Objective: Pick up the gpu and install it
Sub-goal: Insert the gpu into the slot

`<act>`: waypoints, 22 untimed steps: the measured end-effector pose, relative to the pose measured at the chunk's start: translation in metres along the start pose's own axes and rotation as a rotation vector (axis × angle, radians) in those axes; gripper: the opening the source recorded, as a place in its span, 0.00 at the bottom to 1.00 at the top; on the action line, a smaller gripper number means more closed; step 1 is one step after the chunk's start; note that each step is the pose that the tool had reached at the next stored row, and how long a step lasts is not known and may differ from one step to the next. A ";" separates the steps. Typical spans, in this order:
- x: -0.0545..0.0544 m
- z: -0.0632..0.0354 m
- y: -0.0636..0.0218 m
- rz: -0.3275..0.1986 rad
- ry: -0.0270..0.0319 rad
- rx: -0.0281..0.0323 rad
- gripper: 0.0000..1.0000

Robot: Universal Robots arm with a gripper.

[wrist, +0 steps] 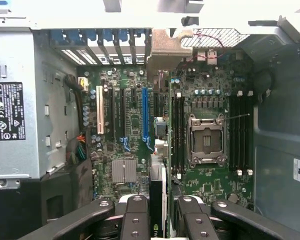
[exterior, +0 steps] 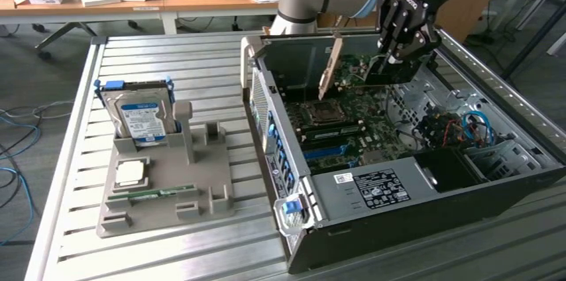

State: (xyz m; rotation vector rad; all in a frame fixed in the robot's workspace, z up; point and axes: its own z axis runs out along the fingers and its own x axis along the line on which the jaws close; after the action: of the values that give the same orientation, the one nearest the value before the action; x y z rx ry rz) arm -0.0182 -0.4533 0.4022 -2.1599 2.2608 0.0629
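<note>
Slatted grey metal table (exterior: 159, 62) is loaded with an open black tower computer case (exterior: 425, 228) and, toward the exterior view's left, a grey moulded parts holder (exterior: 150, 218), in which a boxy silver hard drive with blue label (exterior: 142, 118) is stood upright

Thin flat dark circuit-board gpu (exterior: 331, 72), tan metal bracket at one end, is off the holder: it is held on edge inside the case, above the green motherboard (wrist: 210, 190)

Black two-finger pincer (exterior: 389, 72) is clamped on the gpu at the end away from the bracket. In the wrist view the card is seen edge-on, pinched between the fingers (wrist: 135, 215)

Long axis is run from the pincer straight toward the case's rear wall, bracket leading, parallel to the expansion slots

Long blue slot (wrist: 145, 112) is judged nearest: just beside the card's line, on the side away from the square processor socket (wrist: 206, 140), not squarely under it. Card is judged not yet seated
</note>
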 end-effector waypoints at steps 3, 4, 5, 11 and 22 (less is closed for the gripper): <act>0.000 0.0017 0.0004 0.000 -0.0095 0.0086 0.26; 0.000 0.0024 0.0006 -0.001 -0.0111 0.0106 0.26; 0.000 0.0031 0.0008 -0.001 -0.0120 0.0120 0.26; 0.000 0.0094 0.0011 -0.001 -0.0124 0.0130 0.26; 0.001 0.0217 0.0016 -0.001 -0.0125 0.0133 0.26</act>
State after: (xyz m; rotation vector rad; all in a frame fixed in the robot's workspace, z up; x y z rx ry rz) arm -0.0202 -0.4535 0.3805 -2.1477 2.2472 0.0610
